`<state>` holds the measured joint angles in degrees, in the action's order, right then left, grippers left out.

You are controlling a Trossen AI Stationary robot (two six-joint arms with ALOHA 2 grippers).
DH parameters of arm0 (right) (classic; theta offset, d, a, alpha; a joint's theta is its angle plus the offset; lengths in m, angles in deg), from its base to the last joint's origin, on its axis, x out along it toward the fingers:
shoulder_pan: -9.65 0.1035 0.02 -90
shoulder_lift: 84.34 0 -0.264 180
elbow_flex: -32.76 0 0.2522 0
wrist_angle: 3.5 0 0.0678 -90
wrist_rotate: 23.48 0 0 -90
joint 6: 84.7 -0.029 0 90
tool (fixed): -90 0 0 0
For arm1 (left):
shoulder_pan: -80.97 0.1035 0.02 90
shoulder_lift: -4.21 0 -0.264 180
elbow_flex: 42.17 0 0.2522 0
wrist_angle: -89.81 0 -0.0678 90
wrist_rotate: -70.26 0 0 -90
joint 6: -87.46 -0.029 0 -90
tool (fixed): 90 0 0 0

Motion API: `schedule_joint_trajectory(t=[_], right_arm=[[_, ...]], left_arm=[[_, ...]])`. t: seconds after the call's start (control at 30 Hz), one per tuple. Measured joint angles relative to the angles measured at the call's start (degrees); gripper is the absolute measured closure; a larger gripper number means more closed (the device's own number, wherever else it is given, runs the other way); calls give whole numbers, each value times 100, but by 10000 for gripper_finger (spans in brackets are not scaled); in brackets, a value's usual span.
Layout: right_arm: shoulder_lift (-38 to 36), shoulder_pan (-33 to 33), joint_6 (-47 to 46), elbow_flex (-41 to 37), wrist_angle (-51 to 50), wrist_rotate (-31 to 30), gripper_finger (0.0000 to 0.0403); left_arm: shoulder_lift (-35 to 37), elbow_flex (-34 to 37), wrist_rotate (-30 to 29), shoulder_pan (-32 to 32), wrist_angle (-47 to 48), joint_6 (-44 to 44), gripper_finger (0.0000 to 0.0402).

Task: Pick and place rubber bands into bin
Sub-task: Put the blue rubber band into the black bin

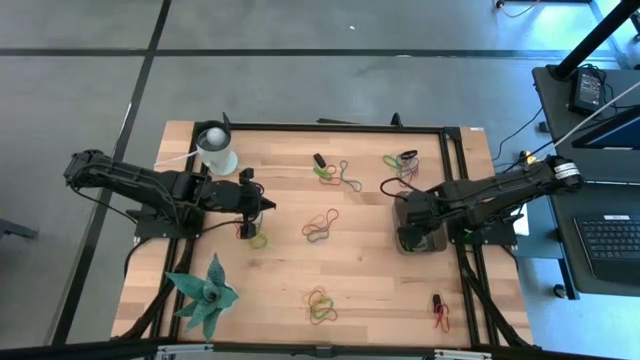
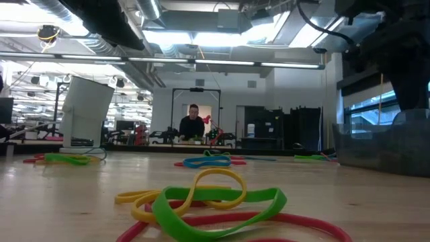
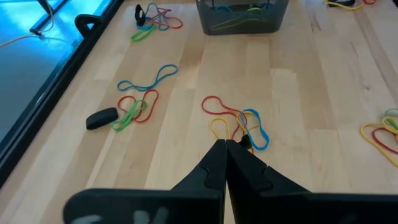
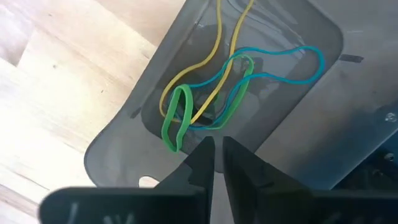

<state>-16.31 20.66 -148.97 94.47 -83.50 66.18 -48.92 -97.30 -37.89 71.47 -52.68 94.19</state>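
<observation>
The dark grey bin [image 1: 418,225] stands at the table's right, with yellow, blue and green rubber bands [image 4: 211,93] lying inside. My right gripper [image 4: 217,152] hovers over the bin, its fingers a narrow gap apart and empty. My left gripper [image 3: 225,146] is shut and empty over the table's left middle, with a green-yellow band [image 1: 258,240] on the wood beside it. Loose band clusters lie at the middle [image 1: 320,226], far middle [image 1: 340,175], far right [image 1: 400,162] and near edge [image 1: 320,305]. The middle cluster [image 3: 239,121] lies just ahead of the left fingers.
A white lamp [image 1: 216,148] stands at the far left and a green spiky plant figure [image 1: 205,295] at the near left. Small black pieces lie at the far middle [image 1: 319,159] and near right [image 1: 437,300]. A person [image 2: 193,124] sits far behind the table.
</observation>
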Motion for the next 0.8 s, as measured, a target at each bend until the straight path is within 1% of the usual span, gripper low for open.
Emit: schedule_joint_trajectory(t=[0.13, 0.23, 0.4, 0.57, 0.7, 0.8], right_arm=[[0, 99, 3, 0, 61, -2, 381], [0, 143, 44, 0, 60, -2, 389], [-154, 163, 723, 0, 61, -4, 399], [-841, 152, 1385, 0, 201, -27, 400], [-1590, 150, 1802, 0, 218, -385, 400], [-2119, 147, 2064, 0, 218, -782, 401]], left_arm=[[2, 0, -171, 27, -1, 4, 400], [2, 0, -182, 28, 0, 4, 400], [2, 0, -236, 26, -10, 4, 400], [-109, -7, -632, 26, -388, 11, 400], [-387, -16, -905, 26, -975, 44, 400], [-769, -295, -1069, 26, -925, 202, 400]])
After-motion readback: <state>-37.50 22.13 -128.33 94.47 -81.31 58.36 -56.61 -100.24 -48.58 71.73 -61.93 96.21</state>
